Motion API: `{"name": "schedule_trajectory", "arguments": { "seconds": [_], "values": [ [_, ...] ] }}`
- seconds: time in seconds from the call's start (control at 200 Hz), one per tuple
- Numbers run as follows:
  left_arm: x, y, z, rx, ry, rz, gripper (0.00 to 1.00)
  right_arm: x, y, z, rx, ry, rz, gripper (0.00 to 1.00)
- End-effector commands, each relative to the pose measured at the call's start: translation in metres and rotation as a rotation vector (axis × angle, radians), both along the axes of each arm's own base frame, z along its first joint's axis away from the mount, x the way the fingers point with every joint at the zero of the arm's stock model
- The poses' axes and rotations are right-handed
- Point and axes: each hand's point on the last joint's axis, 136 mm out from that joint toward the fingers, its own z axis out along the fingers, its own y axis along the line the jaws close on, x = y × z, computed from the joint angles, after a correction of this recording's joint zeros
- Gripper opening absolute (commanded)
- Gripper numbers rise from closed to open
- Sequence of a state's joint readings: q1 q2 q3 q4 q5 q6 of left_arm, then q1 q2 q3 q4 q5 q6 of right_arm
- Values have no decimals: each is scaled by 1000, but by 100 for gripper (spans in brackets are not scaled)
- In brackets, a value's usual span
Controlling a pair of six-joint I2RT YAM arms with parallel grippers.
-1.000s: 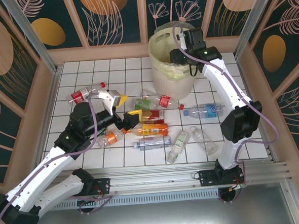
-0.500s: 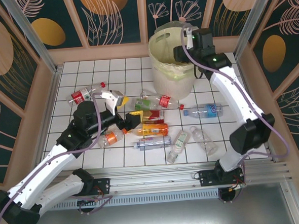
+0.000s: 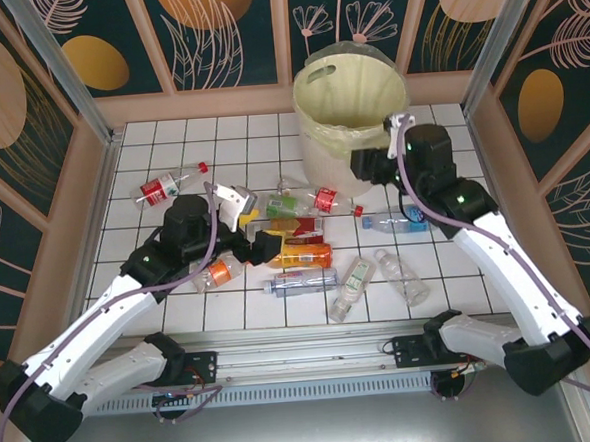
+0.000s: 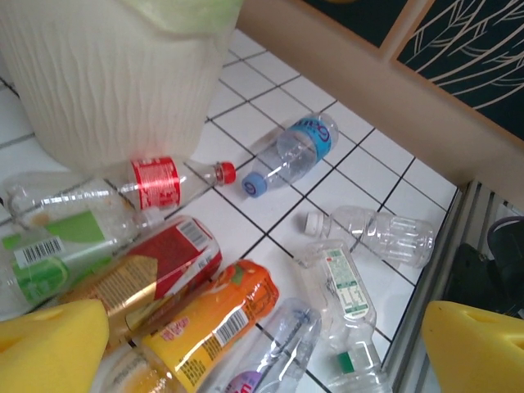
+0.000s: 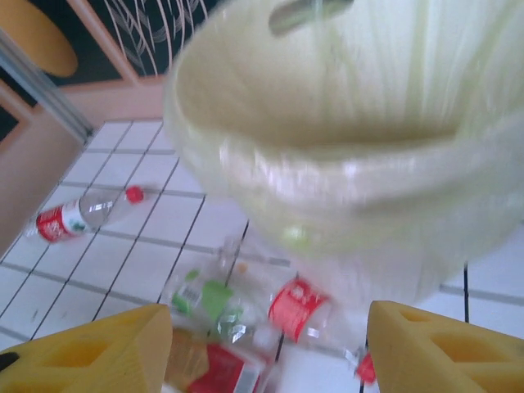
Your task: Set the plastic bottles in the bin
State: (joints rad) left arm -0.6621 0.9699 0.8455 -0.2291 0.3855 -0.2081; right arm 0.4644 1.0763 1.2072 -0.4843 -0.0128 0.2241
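Stock as I read it from overhead: one bin, white with a pale yellow-green liner, standing at the far side of the tiled desk. I can tell ten bottles apart, all lying flat on the desk, though the middle heap overlaps and may hide more. Of these, one lone red-label bottle is at far left, and one blue-label bottle and one plain clear bottle are to the right. Seven are in or beside the heap, among them the orange bottle. Left claw: fingers wide apart, gripping nothing, hanging over the heap with the orange bottle just under the gap. Right claw: fingers apart, nothing between them, just beside the bin's near wall, with a red-banded bottle below it.
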Motion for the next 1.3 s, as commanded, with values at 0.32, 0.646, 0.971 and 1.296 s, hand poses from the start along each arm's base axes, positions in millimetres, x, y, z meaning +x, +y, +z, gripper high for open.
{"name": "schedule_trajectory", "arguments": {
  "seconds": [0.32, 0.646, 0.971, 1.296],
  "values": [
    [-30, -16, 11, -82, 44, -179, 99, -60, -40, -144, -49, 441, -222, 72],
    [-39, -6, 36, -162, -19, -155, 98, -83, -70, -199, -187, 681, -347, 76],
    [-41, 3, 43, -171, -31, -110, 99, -108, -82, -217, -280, 854, -384, 75],
    [-48, 6, 50, -196, -45, -119, 98, -128, -81, -241, -325, 966, -345, 75]
  ]
}}
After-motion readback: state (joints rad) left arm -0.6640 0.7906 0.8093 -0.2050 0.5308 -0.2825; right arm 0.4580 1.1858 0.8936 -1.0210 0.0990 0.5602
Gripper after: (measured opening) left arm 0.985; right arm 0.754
